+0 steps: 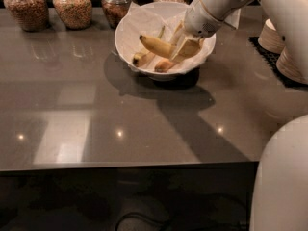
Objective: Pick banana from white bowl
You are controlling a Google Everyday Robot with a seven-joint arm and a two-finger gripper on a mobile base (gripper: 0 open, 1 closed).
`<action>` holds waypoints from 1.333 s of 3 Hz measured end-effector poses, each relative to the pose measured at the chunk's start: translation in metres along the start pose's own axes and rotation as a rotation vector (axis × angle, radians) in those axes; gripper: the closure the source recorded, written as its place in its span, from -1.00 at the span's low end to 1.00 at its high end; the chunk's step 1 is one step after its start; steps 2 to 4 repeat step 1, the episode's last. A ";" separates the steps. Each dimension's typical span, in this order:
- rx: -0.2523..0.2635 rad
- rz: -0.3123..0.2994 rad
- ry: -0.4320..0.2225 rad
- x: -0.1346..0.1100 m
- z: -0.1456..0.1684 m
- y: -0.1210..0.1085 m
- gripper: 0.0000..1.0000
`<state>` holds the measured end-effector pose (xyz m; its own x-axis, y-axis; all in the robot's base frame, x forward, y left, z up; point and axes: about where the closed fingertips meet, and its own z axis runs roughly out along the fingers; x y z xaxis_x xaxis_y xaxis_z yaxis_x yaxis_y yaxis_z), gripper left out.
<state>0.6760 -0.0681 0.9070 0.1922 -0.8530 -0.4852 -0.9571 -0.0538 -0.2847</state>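
The white bowl (132,49), lined with crumpled white paper, stands at the back middle of the dark counter. My gripper (182,47) reaches into it from the right and is shut on one end of the long curved yellow banana (157,45), which hangs lifted above the bowl's contents, its free end pointing left. Below it in the bowl lie a smaller banana with a blackened end (142,58) and a short orange-tinted fruit piece (164,65).
Several glass jars of grains and nuts (72,6) line the back edge to the left of the bowl. Stacked cream bowls (271,35) sit on a black mat at the right. My white arm and base (284,177) fill the right side.
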 end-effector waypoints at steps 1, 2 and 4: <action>0.003 -0.037 0.008 -0.012 -0.028 -0.001 1.00; 0.003 -0.037 0.008 -0.012 -0.028 -0.001 1.00; 0.003 -0.037 0.008 -0.012 -0.028 -0.001 1.00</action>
